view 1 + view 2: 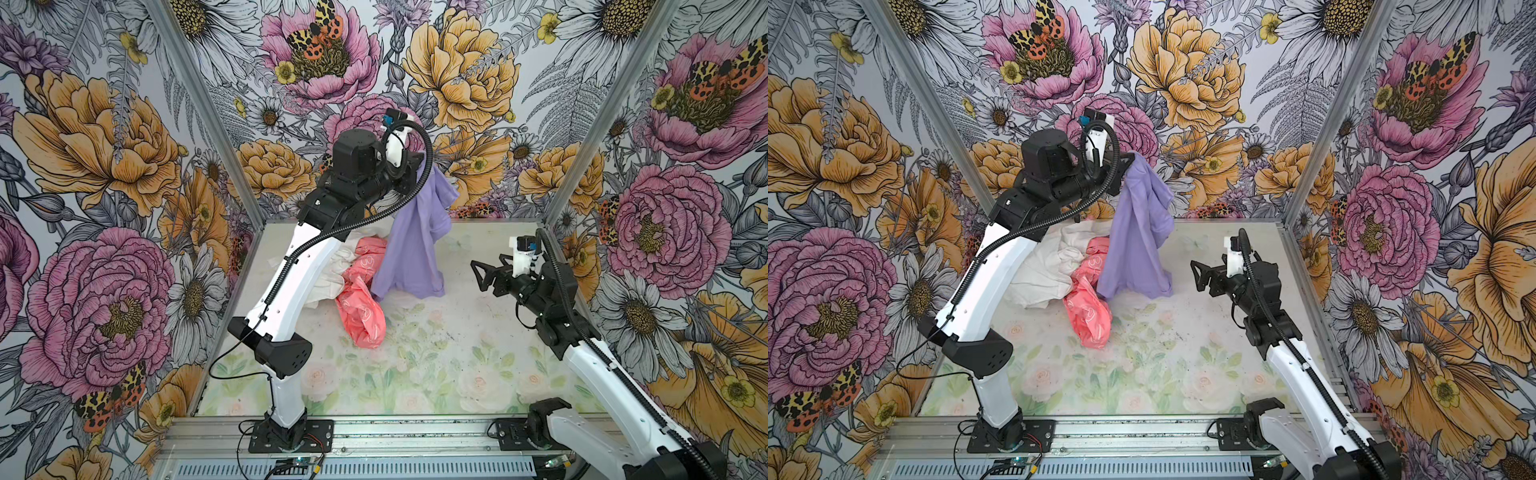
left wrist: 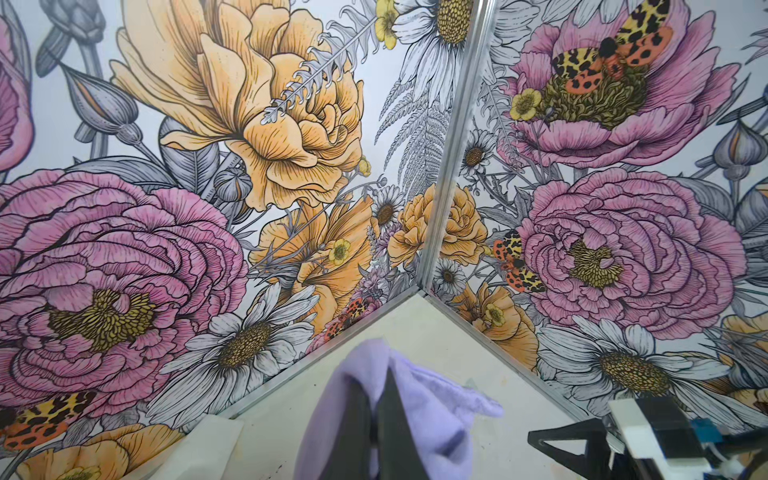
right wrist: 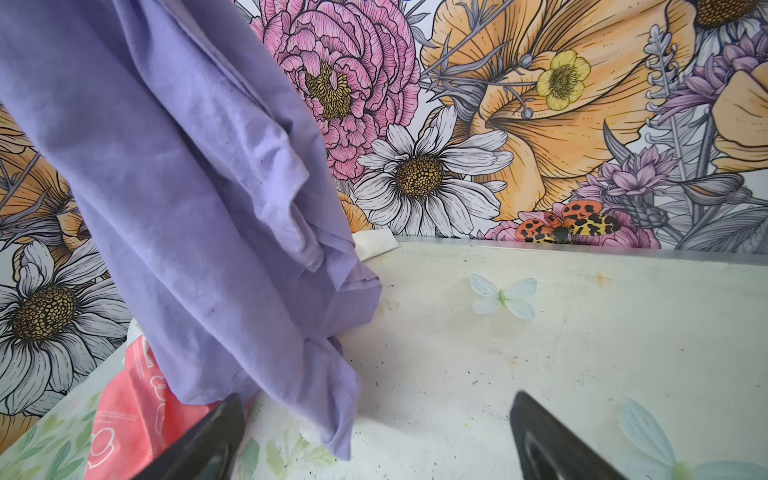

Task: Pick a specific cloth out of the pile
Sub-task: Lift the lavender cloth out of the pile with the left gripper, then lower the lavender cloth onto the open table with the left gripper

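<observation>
Plain lavender soft cloth [image 1: 411,245] hangs below left gripper [image 1: 420,163], jaws clamped shut on its top edge; hem brushes coral-pink printed cloth [image 1: 359,307] in the pile [image 1: 332,270]. Right gripper [image 1: 480,274] beside the hem, jaws spread wide, empty. Risk: hem snags, drags pink cloth out. Print on pink illegible.

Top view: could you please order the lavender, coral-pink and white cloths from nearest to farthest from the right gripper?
From the right gripper:
1. lavender cloth, hanging at centre.
2. coral-pink cloth, lying beyond it.
3. white cloth, farthest, by the left arm.
</observation>
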`<state>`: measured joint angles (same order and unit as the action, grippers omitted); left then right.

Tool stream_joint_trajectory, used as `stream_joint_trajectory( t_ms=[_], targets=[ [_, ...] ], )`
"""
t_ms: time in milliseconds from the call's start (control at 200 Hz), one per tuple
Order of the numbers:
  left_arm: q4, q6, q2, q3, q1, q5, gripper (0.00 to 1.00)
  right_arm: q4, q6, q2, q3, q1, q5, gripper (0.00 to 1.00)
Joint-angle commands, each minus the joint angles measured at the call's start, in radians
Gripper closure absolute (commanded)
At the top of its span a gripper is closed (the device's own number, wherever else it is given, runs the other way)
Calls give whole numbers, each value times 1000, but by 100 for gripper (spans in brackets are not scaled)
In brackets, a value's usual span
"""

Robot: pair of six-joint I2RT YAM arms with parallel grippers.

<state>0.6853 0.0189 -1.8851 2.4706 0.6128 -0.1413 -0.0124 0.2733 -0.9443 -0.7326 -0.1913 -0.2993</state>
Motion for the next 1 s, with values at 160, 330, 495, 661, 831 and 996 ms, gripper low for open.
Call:
stream_joint_trajectory(
  t_ms=[160, 330, 495, 661, 831, 996],
  targets=[
    [-27, 6, -103, 87, 71, -39, 100, -13, 4, 57, -30, -8, 64, 0],
    [-29, 13, -93, -61, 79, -37, 100, -23, -1, 57, -20, -9, 68, 0],
    [-30, 20, -80, -229, 94, -7, 100, -23, 0, 43, -18, -8, 57, 1],
    [-79, 50, -46, -447, 116, 38, 100, -26, -3, 24, -14, -9, 60, 0],
    [-182, 120, 24, -722, 123, 83, 100, -30, -5, -9, -13, -9, 55, 1],
    [-245, 173, 48, -899, 139, 90, 100, -34, -4, -39, -16, -8, 42, 0]
  ],
)
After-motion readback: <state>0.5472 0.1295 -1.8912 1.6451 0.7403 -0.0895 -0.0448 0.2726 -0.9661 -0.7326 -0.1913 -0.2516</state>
